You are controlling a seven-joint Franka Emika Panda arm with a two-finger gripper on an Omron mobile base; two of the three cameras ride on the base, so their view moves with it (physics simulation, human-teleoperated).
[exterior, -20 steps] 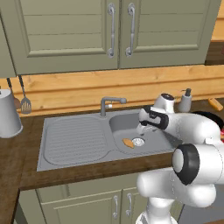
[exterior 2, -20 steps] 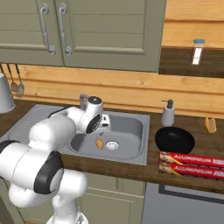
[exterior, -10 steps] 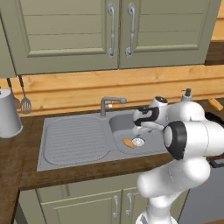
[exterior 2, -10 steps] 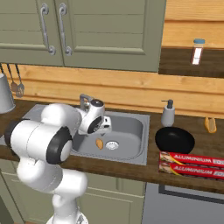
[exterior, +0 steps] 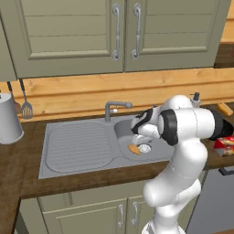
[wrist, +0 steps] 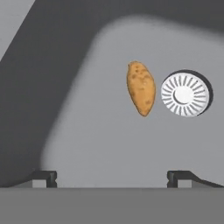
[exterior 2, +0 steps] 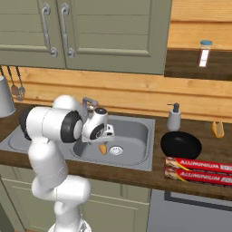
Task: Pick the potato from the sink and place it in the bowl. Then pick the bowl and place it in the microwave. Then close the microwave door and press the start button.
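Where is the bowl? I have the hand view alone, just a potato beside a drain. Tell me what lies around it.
Observer: The black bowl sits on the wooden counter, right of the sink.
Operator: Tell me what stands near the bowl.
Observer: A grey soap bottle stands just behind it, and foil boxes lie in front.
Operator: Give me the gripper's height.
Observer: The open gripper hangs over the basin, above the potato and clear of it.
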